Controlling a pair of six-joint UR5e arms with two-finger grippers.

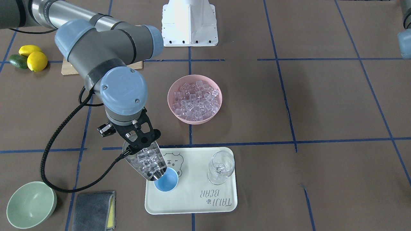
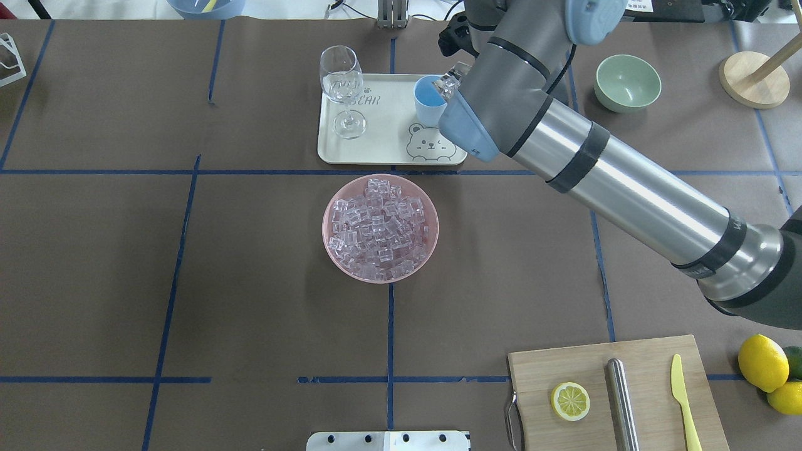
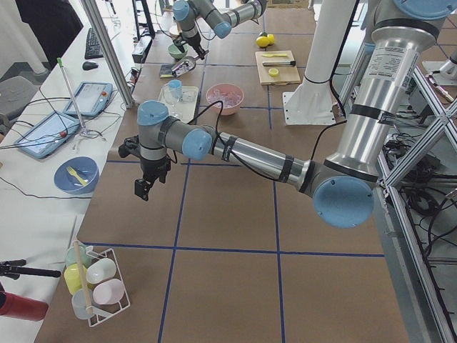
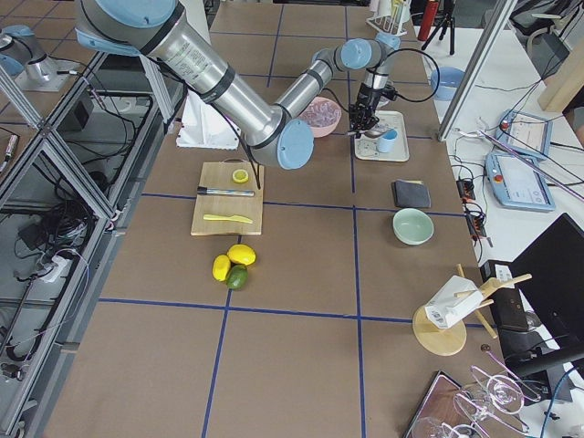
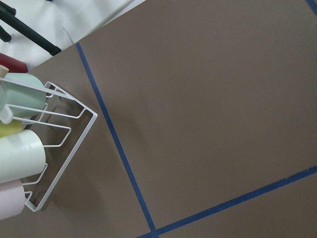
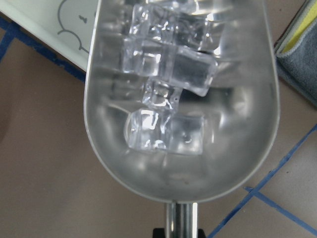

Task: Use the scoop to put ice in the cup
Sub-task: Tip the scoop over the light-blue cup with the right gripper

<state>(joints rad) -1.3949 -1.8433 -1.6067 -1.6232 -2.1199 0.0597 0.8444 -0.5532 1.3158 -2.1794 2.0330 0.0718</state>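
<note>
Clamping the scoop (image 1: 151,173), right claw (image 1: 140,145) tilts ice (image 1: 145,161) over the cup (image 1: 167,185) rim; left claw (image 3: 143,189): open and empty, above the table.

Silver metal tubes (image 1: 64,12) join dark grey joint housings (image 1: 96,54) closed by light-blue round caps (image 1: 123,91) with small screws. A black braided cable (image 1: 42,166) leads to the black open-framed claw (image 1: 140,147). The white pedestal base (image 1: 189,24) shows bolt holes.

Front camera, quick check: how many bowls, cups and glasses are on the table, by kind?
Bowls: 2 (pink bowl, green bowl)
Cups: 1 (blue cup)
Glasses: 1 (wine glass)
Total: 4
</note>
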